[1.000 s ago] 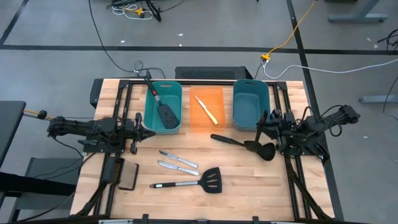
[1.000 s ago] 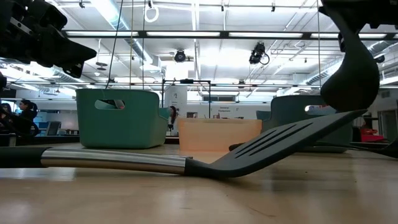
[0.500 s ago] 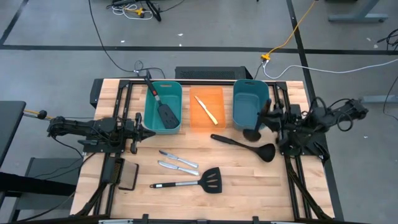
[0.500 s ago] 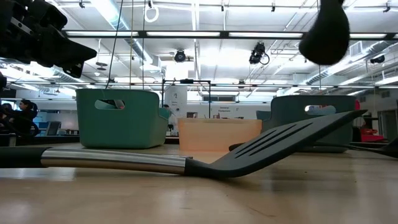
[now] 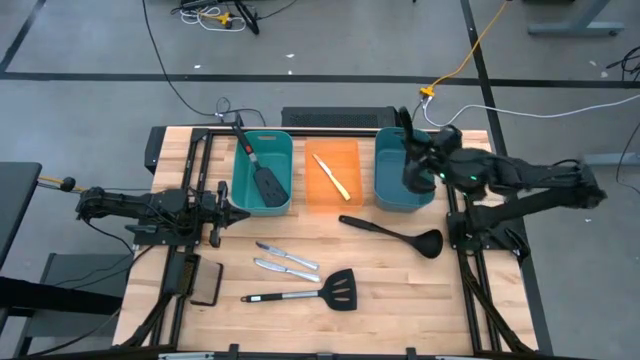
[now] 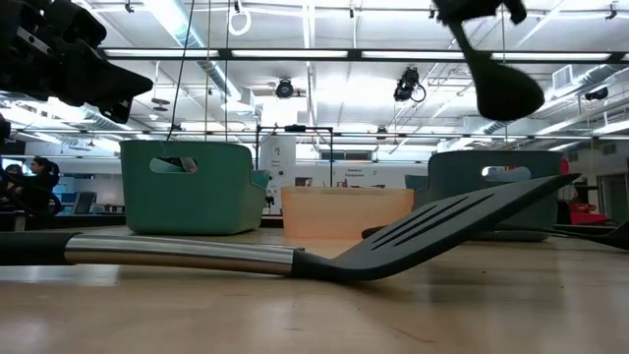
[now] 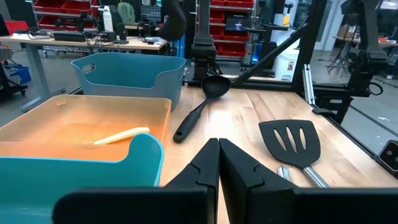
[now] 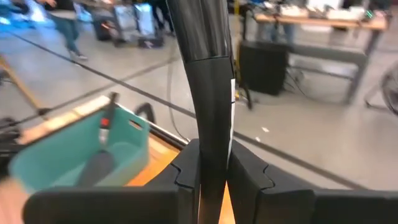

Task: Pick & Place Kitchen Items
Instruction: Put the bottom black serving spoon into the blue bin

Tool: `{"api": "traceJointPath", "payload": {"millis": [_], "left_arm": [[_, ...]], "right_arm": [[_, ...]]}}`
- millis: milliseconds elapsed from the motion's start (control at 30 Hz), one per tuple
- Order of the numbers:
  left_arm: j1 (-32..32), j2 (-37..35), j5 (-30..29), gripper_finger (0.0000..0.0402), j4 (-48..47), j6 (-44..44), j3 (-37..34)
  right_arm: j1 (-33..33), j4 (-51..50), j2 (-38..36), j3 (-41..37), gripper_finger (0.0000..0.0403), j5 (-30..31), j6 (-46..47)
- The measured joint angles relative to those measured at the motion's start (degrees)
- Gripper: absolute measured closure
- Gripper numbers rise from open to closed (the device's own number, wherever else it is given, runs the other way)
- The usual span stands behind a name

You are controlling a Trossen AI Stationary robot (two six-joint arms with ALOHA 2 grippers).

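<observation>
- The right end effector (image 5: 420, 160) hangs over the right teal bin (image 5: 404, 190), its fingers (image 8: 186, 171) pinching the dark handle of a black ladle (image 8: 208, 81) — the low view shows that ladle's bowl (image 6: 506, 96) up in the air above the table (image 5: 400, 290).
- The left end effector (image 5: 238, 212) waits at the table's left side, just beside the left teal bin (image 5: 245, 190); its fingers (image 7: 205, 165) are pressed together with nothing between them.
- A second black ladle (image 5: 392, 231) lies on the wood in front of the right teal bin, bowl toward the right edge.
- One black slotted spatula (image 5: 262, 172) rests in the left teal bin, its handle leaning out over the far rim.
- The other slotted spatula (image 5: 305, 292) lies flat near the table's front edge — blade to the right, metal handle to the left.
- Two small silver knives (image 5: 284, 260) lie side by side and slightly apart between that spatula and the bins.
- The slim pale-yellow knife (image 5: 332, 175) lies diagonally inside the orange bin (image 5: 315, 198), which sits between the two teal ones.
- A flat black pad (image 5: 206, 285) sits near the front left corner.
</observation>
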Motion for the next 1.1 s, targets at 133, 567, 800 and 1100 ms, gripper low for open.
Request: {"api": "traceJointPath", "payload": {"millis": [133,567,800,1100], "left_arm": [[0.0,0.0,0.0,0.0389,0.0,0.0,0.0],[0.0,0.0,0.0,0.0389,0.0,0.4,0.0],[0.0,0.0,0.0,0.0389,-0.1,0.4,0.0],[0.0,0.0,0.0,0.0389,-0.2,0.7,0.0]], "right_arm": [[-7.8,0.0,2.6,-1.9,0.0348,-4.5,4.0],[-23.2,1.8,17.7,-3.8,0.0348,-11.6,2.3],[-25.8,4.0,24.9,-3.8,0.0348,-12.1,4.3],[-27.4,4.0,31.6,-3.8,0.0348,-11.8,8.8]]}}
